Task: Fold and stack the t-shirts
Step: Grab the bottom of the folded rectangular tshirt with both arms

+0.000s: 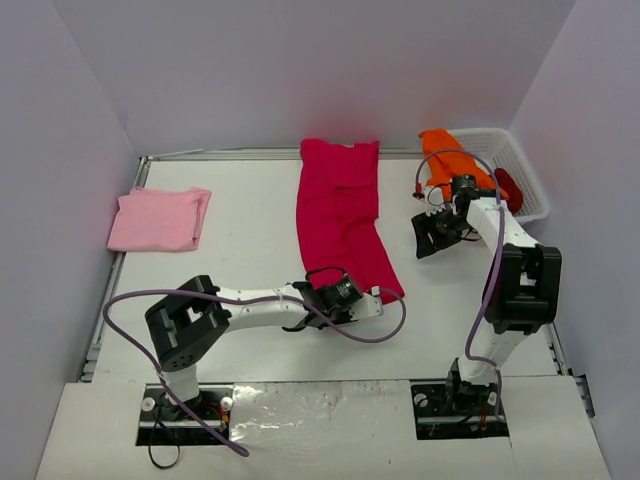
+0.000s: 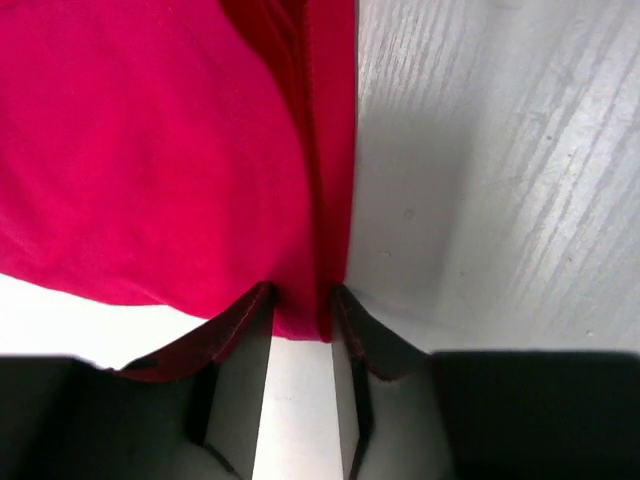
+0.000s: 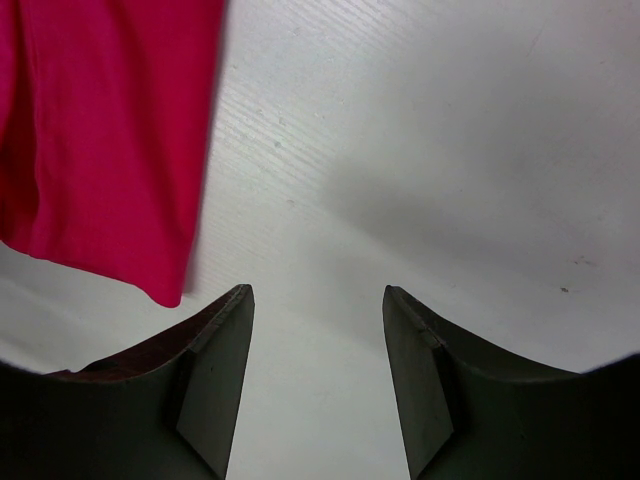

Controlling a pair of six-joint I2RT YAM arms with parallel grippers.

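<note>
Folded pale pink t-shirt (image 1: 160, 220) lies well left of the crimson t-shirt (image 1: 338, 205), which is laid out lengthwise. Left gripper (image 2: 300, 300) pinches that shirt's near left corner. Right gripper (image 3: 318, 292), just right of it, stands spread and empty. Orange t-shirt (image 1: 438, 160) hangs from the white mesh basket (image 1: 522, 160), farther right.

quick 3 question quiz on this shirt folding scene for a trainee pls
1. True or false: the right gripper is holding the crimson shirt.
2. Where is the orange shirt?
A. folded at the far left
B. at the white basket, spilling over its edge
C. under the crimson shirt
3. Which shirt already lies folded, apart from the others, at the far left?

Key
1. False: its jaws stand open, with nothing between them.
2. B
3. The pale pink shirt.
</note>
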